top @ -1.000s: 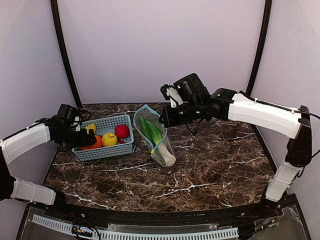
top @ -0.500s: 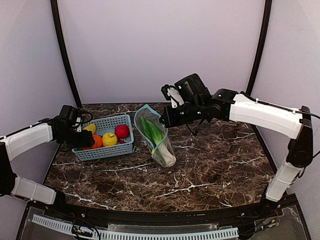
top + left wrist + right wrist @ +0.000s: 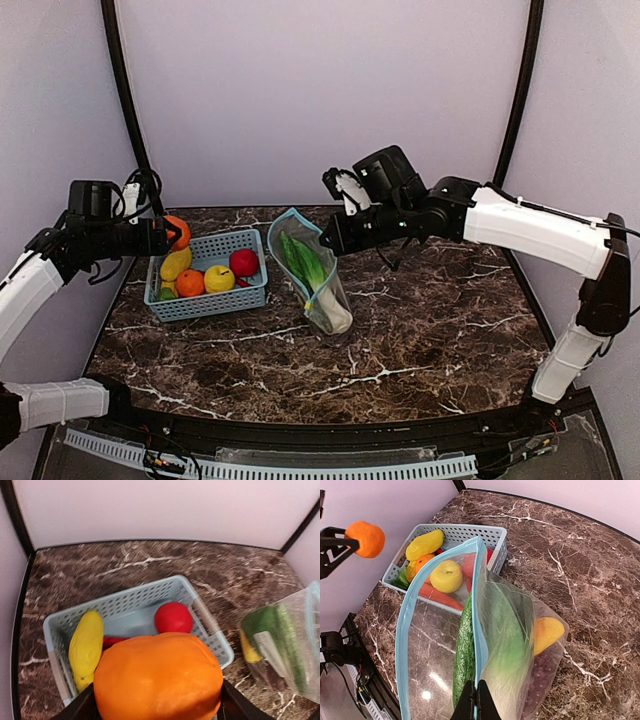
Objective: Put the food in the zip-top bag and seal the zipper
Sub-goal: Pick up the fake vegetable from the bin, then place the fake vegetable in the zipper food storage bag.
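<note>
My left jaws clamped on an orange piece (image 3: 159,680), teal basket (image 3: 205,303) below and ahead of them, my right jaws pressed together on the zipper (image 3: 476,610), zip-top bag (image 3: 322,288) hanging open beneath them, cabbage (image 3: 502,625) and cucumber (image 3: 465,647) inside, bottom on the desk (image 3: 420,340)

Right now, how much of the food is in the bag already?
Done: the cabbage, cucumber, a yellow piece and grapes sit inside the zip-top bag. In hand: the left gripper holds an orange fruit above the basket, and the right gripper pinches the bag's mouth, holding it open. Left: a yellow apple and other pieces wait in the basket, and the zipper is unsealed.
</note>
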Motion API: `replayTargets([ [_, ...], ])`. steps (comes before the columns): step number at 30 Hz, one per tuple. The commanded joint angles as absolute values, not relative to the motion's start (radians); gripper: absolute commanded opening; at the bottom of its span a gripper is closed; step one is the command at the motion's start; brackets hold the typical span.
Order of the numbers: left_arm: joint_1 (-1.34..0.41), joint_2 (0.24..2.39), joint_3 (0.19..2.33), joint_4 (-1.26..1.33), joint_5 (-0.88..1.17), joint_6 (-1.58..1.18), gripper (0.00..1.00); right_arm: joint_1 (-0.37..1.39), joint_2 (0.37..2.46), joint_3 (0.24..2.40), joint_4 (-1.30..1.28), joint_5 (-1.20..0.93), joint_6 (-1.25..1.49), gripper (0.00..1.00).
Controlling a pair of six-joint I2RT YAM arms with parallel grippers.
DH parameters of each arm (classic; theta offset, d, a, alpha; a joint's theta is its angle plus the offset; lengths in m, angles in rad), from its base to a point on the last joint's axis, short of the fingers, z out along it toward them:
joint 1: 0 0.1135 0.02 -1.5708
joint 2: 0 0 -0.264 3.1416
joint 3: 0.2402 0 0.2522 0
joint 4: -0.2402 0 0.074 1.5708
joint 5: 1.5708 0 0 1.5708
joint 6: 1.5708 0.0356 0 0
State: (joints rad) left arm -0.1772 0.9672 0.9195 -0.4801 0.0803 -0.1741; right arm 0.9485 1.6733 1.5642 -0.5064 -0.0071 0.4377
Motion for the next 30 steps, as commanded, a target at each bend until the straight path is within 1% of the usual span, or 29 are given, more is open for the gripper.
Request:
replayTargets([
  [1, -0.24, 0.941, 1.006, -0.459, 0.384, -0.079, 0.58, 0.943, 1.623, 1.566, -0.471, -0.047, 0.403, 0.0],
  [2, -0.263, 0.948, 1.028, -0.456, 0.397, -0.074, 0.58, 0.943, 1.625, 1.568, -0.475, -0.053, 0.402, 0.0],
  [5, -0.422, 0.975, 1.088, -0.45, 0.407, -0.047, 0.57, 0.943, 1.633, 1.583, -0.488, -0.057, 0.405, 0.0],
  [7, -0.495, 1.013, 1.132, -0.431, 0.441, -0.047, 0.57, 0.943, 1.639, 1.589, -0.489, -0.062, 0.408, 0.0],
  [11, -0.601, 1.066, 1.199, -0.37, 0.495, -0.036, 0.57, 0.944, 1.652, 1.604, -0.491, -0.078, 0.417, 0.0],
  [17, -0.676, 1.171, 1.23, -0.329, 0.523, -0.011, 0.57, 0.943, 1.654, 1.615, -0.487, -0.095, 0.42, 0.0],
  [21, -0.716, 1.236, 1.229, -0.314, 0.505, -0.006, 0.57, 0.943, 1.648, 1.616, -0.482, -0.091, 0.425, 0.0],
  [27, -0.752, 1.333, 1.229, -0.239, 0.489, -0.019, 0.56, 0.943, 1.655, 1.622, -0.466, -0.105, 0.426, 0.0],
  [30, -0.758, 1.382, 1.241, -0.249, 0.48, -0.009, 0.56, 0.943, 1.659, 1.631, -0.465, -0.107, 0.426, 0.0],
])
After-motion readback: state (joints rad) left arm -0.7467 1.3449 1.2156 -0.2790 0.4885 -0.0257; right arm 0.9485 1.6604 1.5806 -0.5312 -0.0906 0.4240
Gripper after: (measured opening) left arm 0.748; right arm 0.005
